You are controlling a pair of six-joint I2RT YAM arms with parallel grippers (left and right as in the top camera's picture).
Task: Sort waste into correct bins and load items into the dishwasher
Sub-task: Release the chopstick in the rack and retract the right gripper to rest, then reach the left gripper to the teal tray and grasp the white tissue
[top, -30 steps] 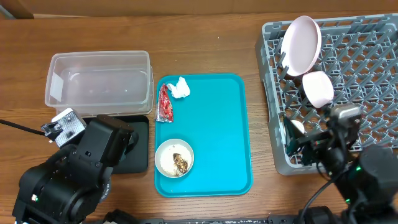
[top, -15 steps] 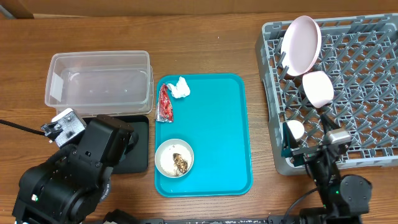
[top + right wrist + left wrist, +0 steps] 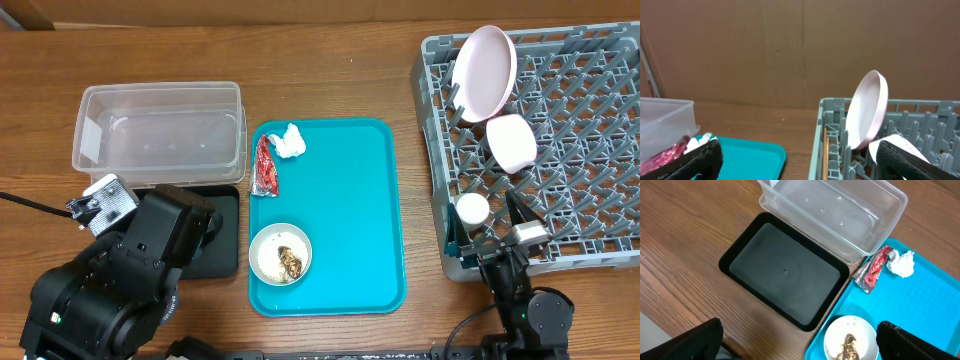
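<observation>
- Hovering left of the teal tray (image 3: pixel 350 220): left gripper (image 3: pixel 799 326), jaws spread wide, holding nothing, w/ the black tray (image 3: pixel 785 275) under it.
- Right gripper (image 3: pixel 799 146): jaws spread wide too, nothing btwn them; sits right of the teal tray, at the rack's robot-side edge.
- Clear tub (image 3: pixel 160 88): up-left of the teal tray, just beside the black tray.
- Red wrapper (image 3: pixel 265 168): on the teal tray, far-left corner, along the left rim.
- Tissue wad (image 3: pixel 291 141): on the teal tray, touching the wrapper's top end.
- White bowl (image 3: pixel 258 250): on the teal tray, near-left corner, upright, rice + brown scraps (image 3: pixel 290 261) inside.
- Rack (image 3: pixel 590 150): right of the teal tray, small gap btwn them.
- Pink plate (image 3: pixel 484 70): on edge, tilted, in the rack's tray-side far corner.
- Pink bowl (image 3: pixel 511 142): in the rack, just beside the plate, tipped.
- White cup (image 3: pixel 471 209): in the rack, tray-side edge, near the right gripper.
- Chopsticks (image 3: pixel 826 150): in the rack by its tray-side wall; lying or upright, can't tell.
</observation>
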